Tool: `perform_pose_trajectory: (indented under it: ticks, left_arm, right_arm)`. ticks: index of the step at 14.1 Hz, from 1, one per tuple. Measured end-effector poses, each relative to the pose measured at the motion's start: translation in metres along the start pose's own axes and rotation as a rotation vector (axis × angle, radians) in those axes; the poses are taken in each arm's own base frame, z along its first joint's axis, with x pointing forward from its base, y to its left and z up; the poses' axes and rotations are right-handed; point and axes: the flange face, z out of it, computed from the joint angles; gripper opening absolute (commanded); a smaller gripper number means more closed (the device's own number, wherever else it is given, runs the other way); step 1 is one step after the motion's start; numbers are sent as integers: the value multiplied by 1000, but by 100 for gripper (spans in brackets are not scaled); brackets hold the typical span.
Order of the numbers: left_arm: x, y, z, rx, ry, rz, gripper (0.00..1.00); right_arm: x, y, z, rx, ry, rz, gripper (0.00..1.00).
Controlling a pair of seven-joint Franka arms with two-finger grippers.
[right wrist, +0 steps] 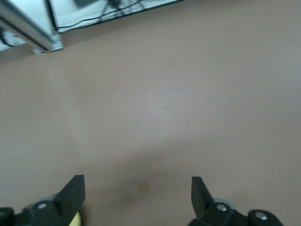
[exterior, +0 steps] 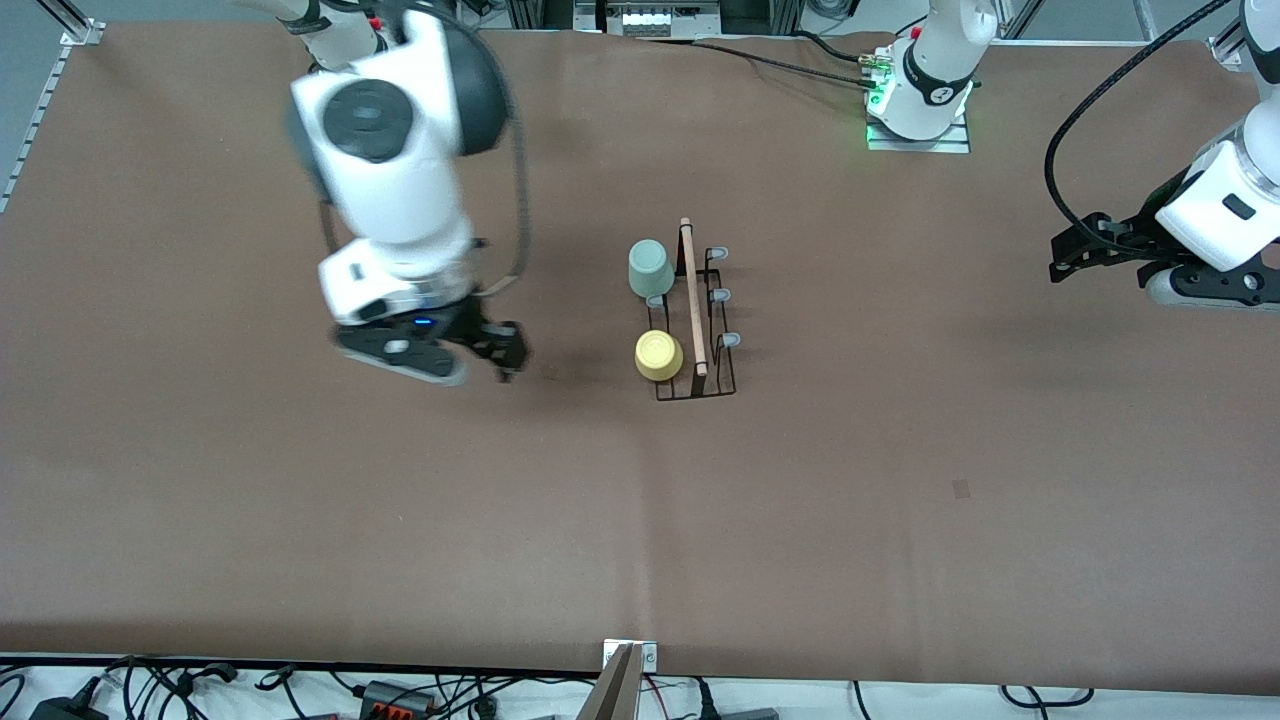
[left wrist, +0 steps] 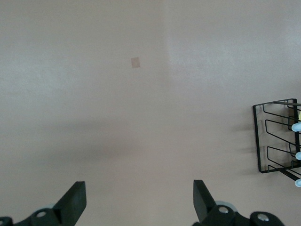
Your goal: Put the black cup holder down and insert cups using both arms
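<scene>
The black cup holder [exterior: 712,385] stands at mid-table with its wooden rod handle [exterior: 693,295]. The mint green cup [exterior: 650,268] and the yellow cup [exterior: 659,355] sit upside down on prongs on the right arm's side of the handle. The three prongs [exterior: 718,294] on the left arm's side are bare. The light blue cup is out of view. My right gripper [exterior: 505,352] [right wrist: 138,193] is open and empty, high over bare table toward the right arm's end. My left gripper [exterior: 1062,262] [left wrist: 139,197] is open and empty over the left arm's end; its wrist view shows the holder's edge [left wrist: 277,136].
The brown table cover [exterior: 300,520] carries a small tape mark [exterior: 961,488], also seen in the left wrist view [left wrist: 135,62]. Cables and plugs [exterior: 400,695] lie along the table edge nearest the front camera. The left arm's base [exterior: 920,110] stands at the table's back edge.
</scene>
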Motion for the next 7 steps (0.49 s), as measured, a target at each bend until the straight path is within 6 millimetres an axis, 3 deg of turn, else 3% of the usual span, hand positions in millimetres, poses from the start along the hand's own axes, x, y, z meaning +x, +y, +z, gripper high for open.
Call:
perform_pose_trajectory:
  ticks: [2,3,5,7]
  left_arm:
    - [0,0,0,0,0,0,100]
    - [0,0,0,0,0,-1,100]
    - [0,0,0,0,0,-1,100]
    - [0,0,0,0,0,-1,100]
  right_arm:
    - [34,56,-8,10,-69,-9,100]
    - [54,96,-14,7,-106,-32,100]
    - [89,191,-30,-2,-166,-95,100]
    - [108,281,-57,0,-182,-121,100]
